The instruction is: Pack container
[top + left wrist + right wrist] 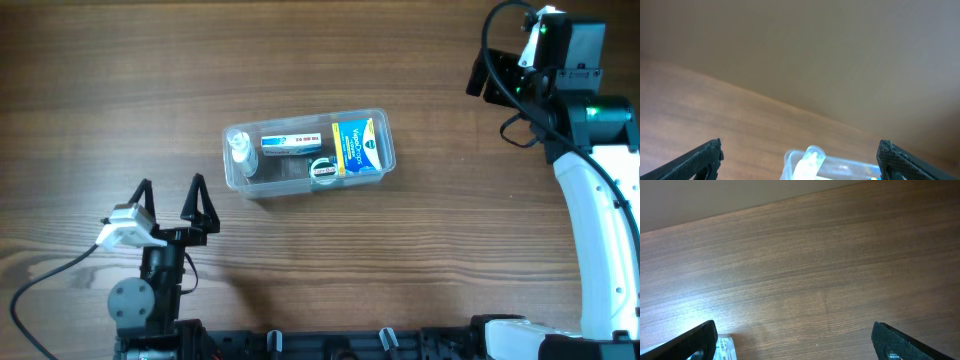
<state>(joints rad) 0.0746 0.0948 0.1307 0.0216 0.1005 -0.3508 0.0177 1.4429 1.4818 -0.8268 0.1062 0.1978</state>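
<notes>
Although both claws hang clear of it, the container is the only thing either could act on. It sits near the middle of the table, its long axis running across the overhead view with a slight tilt. It is already loaded: a small clear bottle stands at its left end, a white and blue pack lies along the far wall, a round item lies by the near wall, and a blue-and-yellow carton fills the right end. No loose item and no lid shows on the table.

The left claw is the nearer of the two. From it the container lies ahead and off to the right, apart but not far, and the left wrist view catches the bottle end of the tub low between the fingers. Those fingers are spread wide and hold nothing. The left arm is folded low over its base, the claw pointing away from the robot across the table.

The right arm reaches up along the right edge, its claw well apart from the container, beyond its carton end. Its wrist view shows the fingers set wide and empty above bare wood.

By this layout the packing looks nearly or wholly complete, and any further touch would fall most easily to the left arm.
</notes>
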